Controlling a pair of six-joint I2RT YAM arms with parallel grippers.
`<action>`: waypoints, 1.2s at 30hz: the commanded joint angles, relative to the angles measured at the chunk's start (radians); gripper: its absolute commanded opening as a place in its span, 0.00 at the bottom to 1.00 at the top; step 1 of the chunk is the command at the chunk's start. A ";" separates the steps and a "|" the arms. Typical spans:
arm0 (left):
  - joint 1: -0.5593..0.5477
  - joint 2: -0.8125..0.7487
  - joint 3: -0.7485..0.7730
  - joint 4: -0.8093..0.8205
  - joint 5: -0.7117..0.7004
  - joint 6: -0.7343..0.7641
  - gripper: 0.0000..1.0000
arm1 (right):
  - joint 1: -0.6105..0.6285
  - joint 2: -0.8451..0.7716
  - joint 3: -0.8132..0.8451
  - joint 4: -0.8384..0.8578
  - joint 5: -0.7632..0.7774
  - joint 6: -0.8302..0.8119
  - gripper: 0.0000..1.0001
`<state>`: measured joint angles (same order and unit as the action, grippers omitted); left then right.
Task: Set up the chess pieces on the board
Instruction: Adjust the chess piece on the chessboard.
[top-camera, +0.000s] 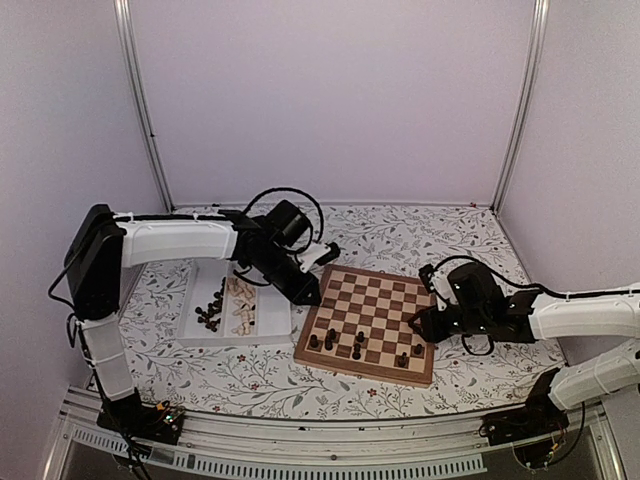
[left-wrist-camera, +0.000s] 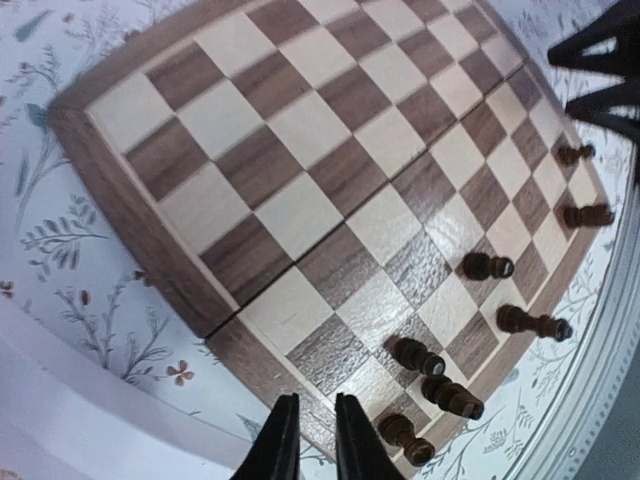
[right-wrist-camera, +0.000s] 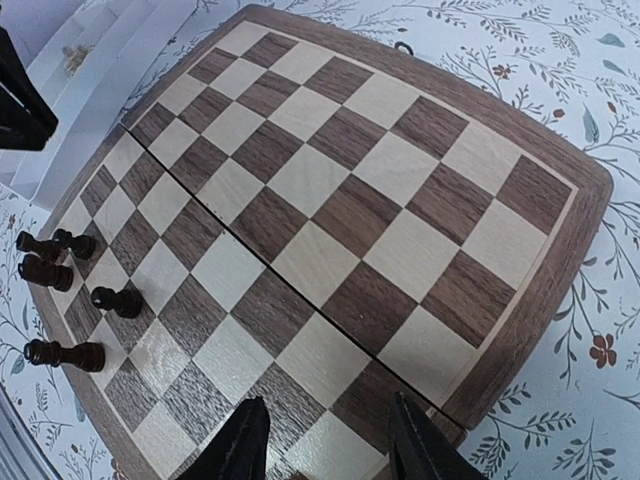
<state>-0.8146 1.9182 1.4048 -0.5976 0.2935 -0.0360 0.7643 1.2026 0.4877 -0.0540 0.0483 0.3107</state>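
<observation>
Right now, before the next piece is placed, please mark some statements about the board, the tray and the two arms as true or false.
1. All chess pieces standing on the board are dark. True.
2. The right fingers hold a piece. False: they stand apart with nothing between them.
3. The white tray has pale pieces in one compartment and dark pieces in the other. True.
4. The pieces on the board stand along its far edge. False: they stand in the rows nearest the arm bases.
5. The left fingers hang over the tray. False: they are at the board's left edge.
</observation>
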 joint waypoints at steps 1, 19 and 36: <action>0.024 -0.107 0.061 0.014 -0.098 0.044 0.21 | -0.005 0.118 0.111 0.040 -0.037 -0.085 0.41; 0.137 -0.260 -0.128 0.214 -0.040 0.047 0.25 | -0.004 0.612 0.398 -0.005 -0.362 -0.202 0.12; 0.160 -0.241 -0.127 0.205 -0.006 0.039 0.25 | 0.043 0.559 0.379 -0.081 -0.466 -0.248 0.08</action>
<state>-0.6697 1.6875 1.2755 -0.4072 0.2729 0.0071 0.7952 1.7679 0.8909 -0.0227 -0.4072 0.0830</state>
